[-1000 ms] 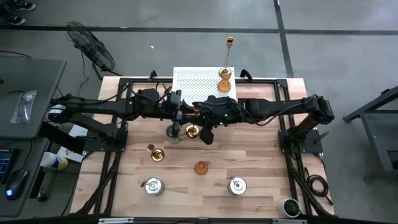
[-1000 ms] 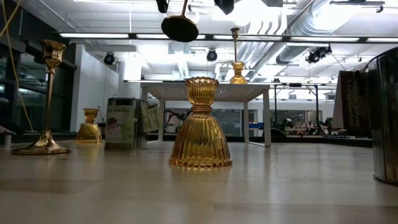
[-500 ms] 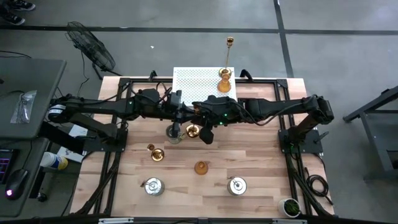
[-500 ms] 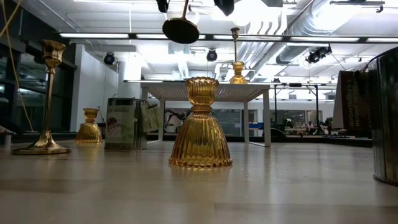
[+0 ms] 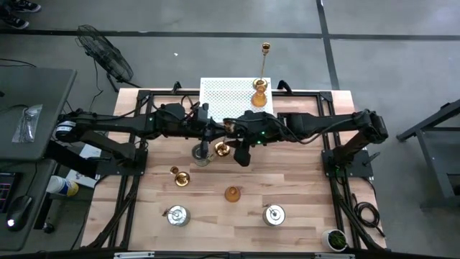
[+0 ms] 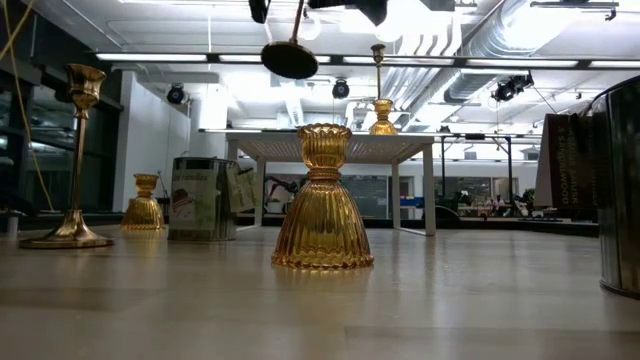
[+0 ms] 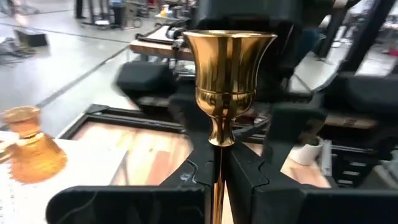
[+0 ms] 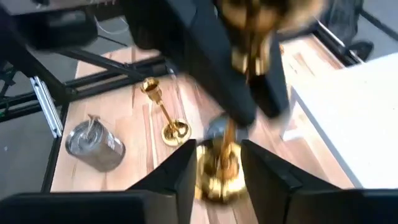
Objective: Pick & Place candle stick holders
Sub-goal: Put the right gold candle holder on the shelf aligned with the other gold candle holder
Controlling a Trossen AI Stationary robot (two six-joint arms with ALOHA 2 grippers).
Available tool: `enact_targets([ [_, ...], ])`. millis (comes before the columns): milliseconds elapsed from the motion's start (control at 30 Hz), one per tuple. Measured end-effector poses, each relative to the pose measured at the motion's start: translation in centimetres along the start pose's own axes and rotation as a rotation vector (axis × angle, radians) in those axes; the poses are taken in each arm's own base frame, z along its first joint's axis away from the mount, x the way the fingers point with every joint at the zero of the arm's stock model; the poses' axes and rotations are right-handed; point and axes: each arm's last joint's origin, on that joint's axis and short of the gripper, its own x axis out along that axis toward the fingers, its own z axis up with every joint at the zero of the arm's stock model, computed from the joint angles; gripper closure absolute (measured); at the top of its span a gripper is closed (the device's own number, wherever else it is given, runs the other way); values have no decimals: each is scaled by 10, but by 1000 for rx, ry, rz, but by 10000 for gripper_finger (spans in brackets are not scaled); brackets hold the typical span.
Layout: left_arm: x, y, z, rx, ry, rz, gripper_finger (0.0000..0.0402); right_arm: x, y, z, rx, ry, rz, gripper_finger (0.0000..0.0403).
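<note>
The left gripper [image 7: 217, 177] is clamping a gold candlestick [image 7: 227, 81] mid-frame above the table, while the right gripper [image 8: 217, 163] is parting around its base. Two holders are sitting on the white rack [image 5: 219, 97]; three are waiting on the table [image 5: 302, 180].

Two black jointed arms [image 5: 122, 126] with thin cables, green indicator lights near the wrists, blocky matte black fingers [image 7: 255, 168].
</note>
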Motion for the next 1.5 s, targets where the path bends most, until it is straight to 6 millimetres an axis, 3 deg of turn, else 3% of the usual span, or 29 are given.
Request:
enact_targets([
  [333, -1, 14, 4, 39, -38, 169, 392, -60, -15, -10, 20, 143, -134, 236],
  [567, -8, 61, 14, 15, -89, 237, 392, -105, -23, -16, -11, 161, -186, 244],
  [900, -9, 131, 20, 68, -219, 245, 392, -150, -51, -54, -36, 104, -286, 259],
  [1367, 64, 201, 34, 86, -102, 293, 392, -192, -88, -93, -39, 32, -393, 263],
  [1500, 71, 217, 34, 87, -89, 286, 392, -200, -94, -98, -2, 10, -419, 263],
])
